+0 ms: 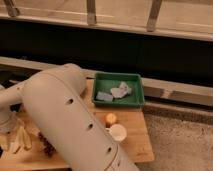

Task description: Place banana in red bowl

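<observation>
The robot's white arm (pixel 70 125) fills the foreground over a wooden table (pixel 137 147), whose far edge bears a green tray (pixel 134 98) of pale packets. In front of the tray stand a white cup (pixel 118 132) and a round orange fruit (pixel 110 119). At the table's left end the banana (pixel 21 138) lies flat on the wood, just beside the gripper (pixel 6 141), whose jaws stand apart.
</observation>
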`<move>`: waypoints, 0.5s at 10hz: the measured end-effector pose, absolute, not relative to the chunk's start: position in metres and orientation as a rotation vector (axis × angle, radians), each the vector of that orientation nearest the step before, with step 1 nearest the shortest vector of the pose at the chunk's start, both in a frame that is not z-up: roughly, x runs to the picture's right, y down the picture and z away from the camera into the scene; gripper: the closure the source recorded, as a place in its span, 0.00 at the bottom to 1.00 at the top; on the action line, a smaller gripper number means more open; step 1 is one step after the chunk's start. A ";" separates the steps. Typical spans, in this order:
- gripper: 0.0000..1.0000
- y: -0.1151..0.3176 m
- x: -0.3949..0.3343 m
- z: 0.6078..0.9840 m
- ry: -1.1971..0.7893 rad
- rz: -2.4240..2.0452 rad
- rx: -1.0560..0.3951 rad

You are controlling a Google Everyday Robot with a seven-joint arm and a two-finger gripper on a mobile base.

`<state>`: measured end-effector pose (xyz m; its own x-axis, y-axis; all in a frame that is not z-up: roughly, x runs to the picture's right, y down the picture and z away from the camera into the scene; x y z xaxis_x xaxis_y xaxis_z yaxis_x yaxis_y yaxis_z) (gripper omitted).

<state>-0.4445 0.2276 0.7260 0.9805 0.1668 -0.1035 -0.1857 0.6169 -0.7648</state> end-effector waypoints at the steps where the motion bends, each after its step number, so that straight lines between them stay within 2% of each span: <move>1: 0.23 0.234 -0.447 0.733 0.014 0.224 -0.886; 5: 0.23 0.234 -0.457 0.747 0.005 0.266 -0.856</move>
